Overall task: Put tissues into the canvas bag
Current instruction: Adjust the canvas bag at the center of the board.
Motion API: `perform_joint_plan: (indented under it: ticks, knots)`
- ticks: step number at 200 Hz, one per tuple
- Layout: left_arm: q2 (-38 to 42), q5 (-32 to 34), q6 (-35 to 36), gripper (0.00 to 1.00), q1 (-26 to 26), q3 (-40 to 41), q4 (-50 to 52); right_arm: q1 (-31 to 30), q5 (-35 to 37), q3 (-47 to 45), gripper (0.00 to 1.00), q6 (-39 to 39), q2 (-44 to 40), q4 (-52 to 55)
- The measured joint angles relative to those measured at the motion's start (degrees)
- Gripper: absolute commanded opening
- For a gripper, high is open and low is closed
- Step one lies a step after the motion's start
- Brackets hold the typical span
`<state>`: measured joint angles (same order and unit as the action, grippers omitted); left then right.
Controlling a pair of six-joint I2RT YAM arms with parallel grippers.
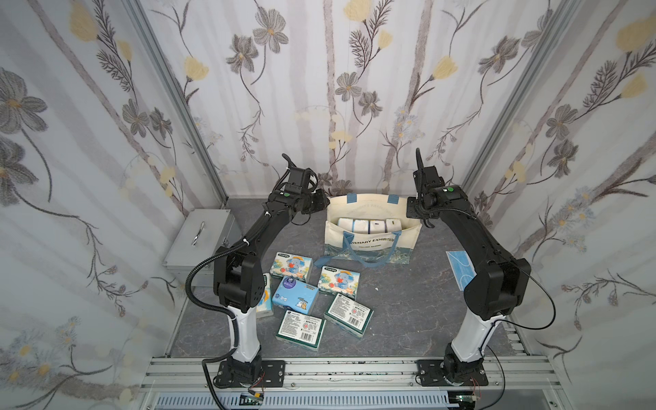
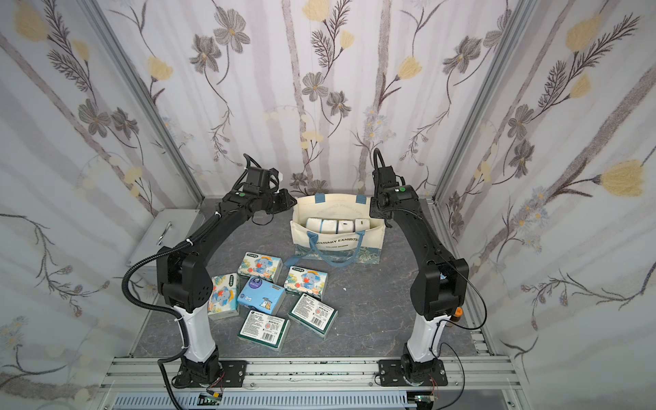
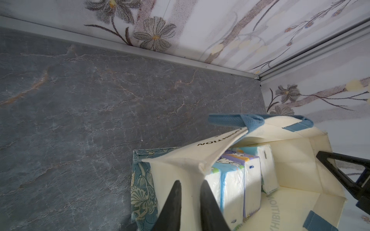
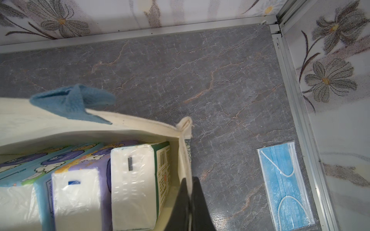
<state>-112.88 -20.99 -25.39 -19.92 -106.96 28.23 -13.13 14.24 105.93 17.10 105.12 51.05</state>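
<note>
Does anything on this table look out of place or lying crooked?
Yes. A blue face mask lies flat near the right wall; it is no tissue pack. The loose packs in front of the bag lie at mixed angles, and the bag's front handle hangs down over its lettering.

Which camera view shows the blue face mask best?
The right wrist view: the whole face mask lies uncovered. In both top views the right arm partly hides it; the left wrist view misses it.
</note>
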Motion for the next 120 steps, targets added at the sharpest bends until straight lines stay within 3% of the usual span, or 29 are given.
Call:
perform_joint_plan:
  ticks: [6, 13, 19, 28, 33, 44, 74, 82, 88, 91, 120]
  knots:
    - [-0.3, 0.1, -0.1, 0.2, 0.0, -0.8, 0.6, 0.4, -0.3, 0.1, 0.07, 0.0, 0.1, -0.2]
    - [-0.4, 0.3, -0.2, 0.26, 0.0, -1.7, 1.3, 0.8, -0.7, 0.2, 0.26, 0.1, 0.2, -0.4]
    - [-0.4, 0.4, -0.2, 0.35, -0.1, -2.4, 2.0, 1.2, -1.1, 0.3, 0.38, 0.5, 0.2, -0.6]
    - [-0.2, 0.4, -0.3, 0.54, -0.1, -3.5, 2.5, 1.5, -1.0, 0.3, 0.47, 0.4, 0.1, -0.9]
    - [0.1, 0.6, -0.5, 0.64, 0.0, -4.3, 3.0, 1.6, -1.1, 0.3, 0.49, 0.3, -0.1, -0.9]
    - [0.9, 0.6, -0.6, 0.73, 0.0, -5.6, 4.6, 1.7, -1.1, 0.3, 0.53, 0.2, -0.9, -0.7]
    - [7.4, 0.4, -0.9, 0.75, 0.1, -3.3, 8.3, 1.5, -3.2, -1.7, 0.59, -0.3, -7.7, -0.9]
    - [11.1, 0.0, -1.0, 0.78, 0.0, 1.1, 8.3, 1.1, -4.8, -3.9, 0.63, -0.4, -10.9, -1.1]
    - [13.9, -0.4, -1.3, 0.96, -0.2, 4.8, 8.2, 0.6, -5.6, -6.7, 0.65, -0.5, -14.1, -1.8]
    - [15.2, -0.5, -1.6, 1.0, -0.2, 6.8, 8.1, 0.3, -6.1, -7.9, 0.65, -0.6, -15.5, -1.8]
    - [31.4, -1.8, -6.7, 1.0, -1.9, 31.9, 2.9, -7.9, -11.0, -21.9, 0.66, -0.7, -31.3, -5.0]
